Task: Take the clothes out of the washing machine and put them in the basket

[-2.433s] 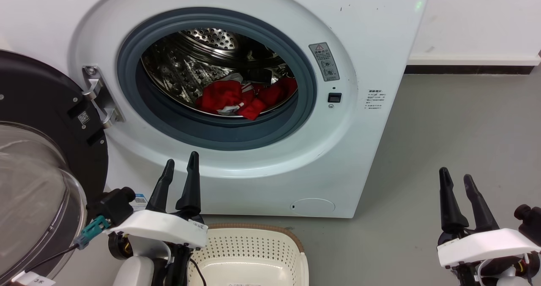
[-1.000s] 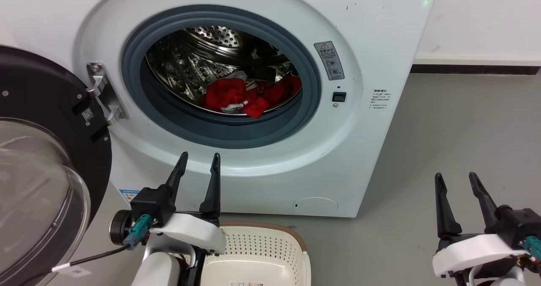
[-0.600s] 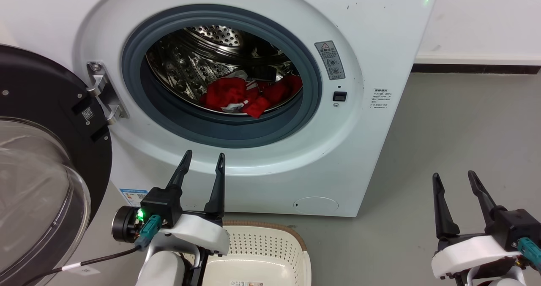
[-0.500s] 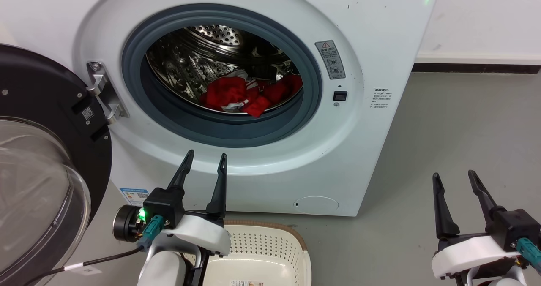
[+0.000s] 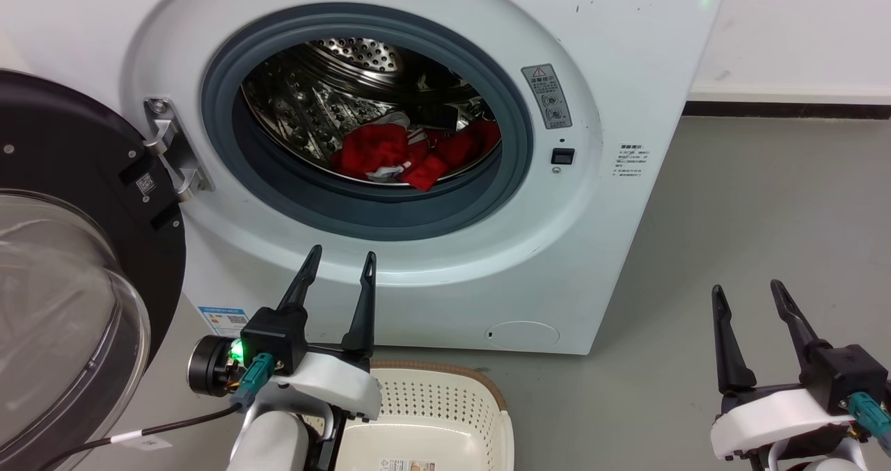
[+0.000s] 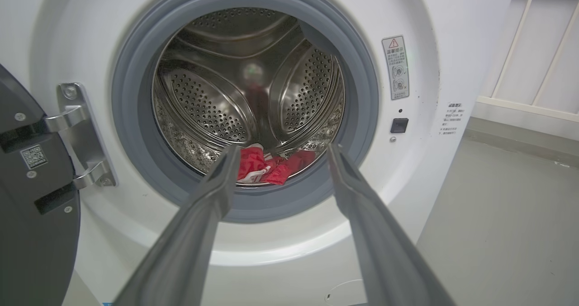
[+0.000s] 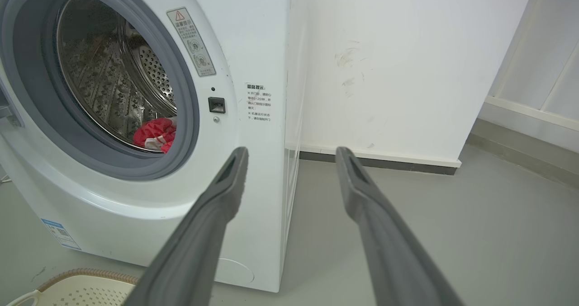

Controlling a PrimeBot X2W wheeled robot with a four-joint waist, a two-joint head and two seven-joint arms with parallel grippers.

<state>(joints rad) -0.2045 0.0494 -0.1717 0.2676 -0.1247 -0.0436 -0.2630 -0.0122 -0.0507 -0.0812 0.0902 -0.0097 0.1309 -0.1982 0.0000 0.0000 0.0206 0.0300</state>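
Our left gripper hangs wide open, empty, outside the big white front-loading washing machine, bright red fabric clothes lying farther inside its drum.

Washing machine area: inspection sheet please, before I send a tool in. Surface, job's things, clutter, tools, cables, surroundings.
Surface: grey floor, smooth.
Job's things: washing machine with its door swung open on the left; clothes lying low in the drum; basket on the floor before the machine, no clothes in its visible part.
Clutter: nothing seen.
Tools: left tool open, empty, aimed at the drum opening, outside it; right tool open, empty, off to the machine's right.
Cables: black cable with a white tag, trailing from the left wrist.
Surroundings: white wall, dark skirting.
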